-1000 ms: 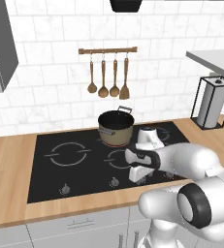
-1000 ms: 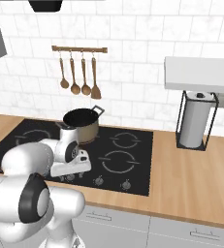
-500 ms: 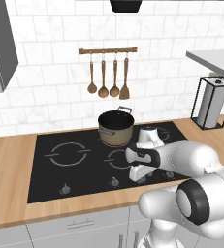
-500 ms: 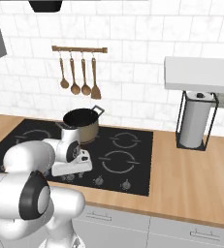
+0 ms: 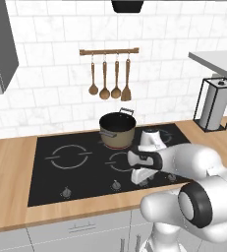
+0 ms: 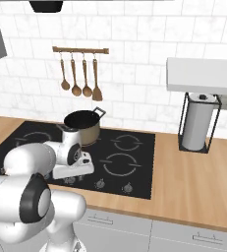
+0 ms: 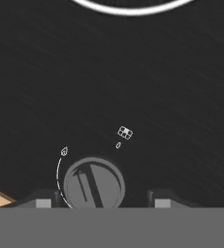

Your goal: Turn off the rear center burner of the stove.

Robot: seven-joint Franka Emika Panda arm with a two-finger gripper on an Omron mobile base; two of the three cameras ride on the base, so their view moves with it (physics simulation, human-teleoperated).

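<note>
One silver knob (image 7: 94, 183) between the spread end effector (image 7: 100, 199) tips in the hand view, base views showing brown pot (image 5: 117, 129) on the stove (image 5: 75, 172), arm moved only slightly since earlier.

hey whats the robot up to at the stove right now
The robot arm has lowered its gripper to the row of knobs at the front of the black stove. In the hand view a silver knob sits between the two fingertips, which stand apart on either side of it. Behind, a brown pot sits on the rear center burner, where a red tint shows at its base.
</note>
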